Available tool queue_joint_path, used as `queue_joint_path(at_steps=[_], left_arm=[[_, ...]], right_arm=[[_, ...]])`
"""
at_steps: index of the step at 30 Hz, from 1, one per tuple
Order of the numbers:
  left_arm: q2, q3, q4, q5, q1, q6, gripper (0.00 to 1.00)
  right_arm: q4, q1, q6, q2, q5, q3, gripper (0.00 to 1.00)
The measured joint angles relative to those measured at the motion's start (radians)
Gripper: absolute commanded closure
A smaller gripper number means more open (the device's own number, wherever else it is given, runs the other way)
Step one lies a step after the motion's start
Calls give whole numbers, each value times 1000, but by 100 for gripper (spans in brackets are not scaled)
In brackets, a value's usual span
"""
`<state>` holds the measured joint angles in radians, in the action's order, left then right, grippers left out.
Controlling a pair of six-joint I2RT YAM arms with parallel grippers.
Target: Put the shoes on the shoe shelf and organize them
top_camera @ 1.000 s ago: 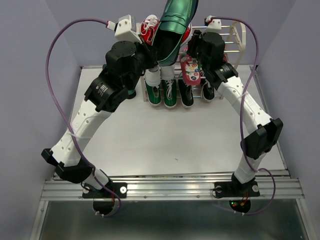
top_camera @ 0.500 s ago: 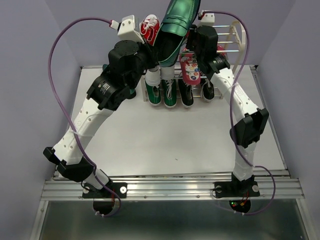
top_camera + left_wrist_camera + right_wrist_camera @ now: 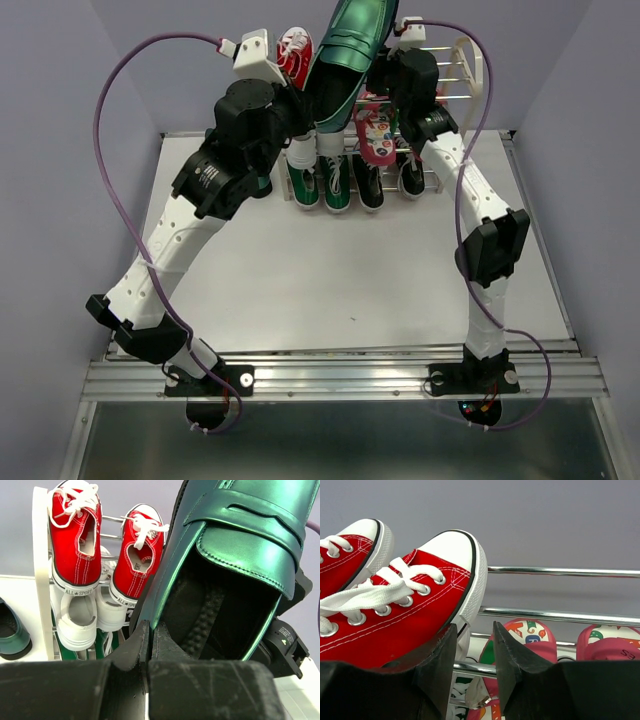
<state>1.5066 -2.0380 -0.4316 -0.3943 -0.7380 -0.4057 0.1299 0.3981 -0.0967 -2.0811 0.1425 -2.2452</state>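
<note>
My left gripper (image 3: 150, 640) is shut on the side wall of a dark teal-green glossy loafer (image 3: 240, 555). In the top view it holds the loafer (image 3: 345, 60) up over the cream-white shoe shelf (image 3: 478, 60). A second loafer (image 3: 10, 635) lies on the table left of the shelf's frame (image 3: 41, 570). My right gripper (image 3: 474, 635) is open and empty at the shelf's upper rods (image 3: 560, 571), beside a red sneaker's toe (image 3: 455, 575). Pink-edged flip-flops (image 3: 530, 635) lie on the tier below. Black sneakers (image 3: 368, 188) stand on the bottom tier.
Red sneakers (image 3: 75, 535) fill the left of the top tier, white sneakers (image 3: 75, 625) sit below them, and green sneakers (image 3: 318, 185) are at the bottom left. The white table (image 3: 340, 270) stretches in front of the shelf, with grey walls around it.
My right gripper has moved back to the shelf's top rods. The left arm has held the loafer in place.
</note>
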Motion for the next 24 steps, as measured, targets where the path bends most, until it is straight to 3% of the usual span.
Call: queue_joint_path(at_steps=[8, 18, 24], left_arm=[[5, 0, 0, 19, 12, 2, 100], [68, -23, -2, 39, 13, 2, 100], [177, -150, -33, 39, 18, -2, 100]], right_arm=[[-55, -7, 13, -17, -30, 0, 32], [-83, -12, 38, -2, -13, 39, 30], [-38, 0, 46, 82, 130, 81, 29]])
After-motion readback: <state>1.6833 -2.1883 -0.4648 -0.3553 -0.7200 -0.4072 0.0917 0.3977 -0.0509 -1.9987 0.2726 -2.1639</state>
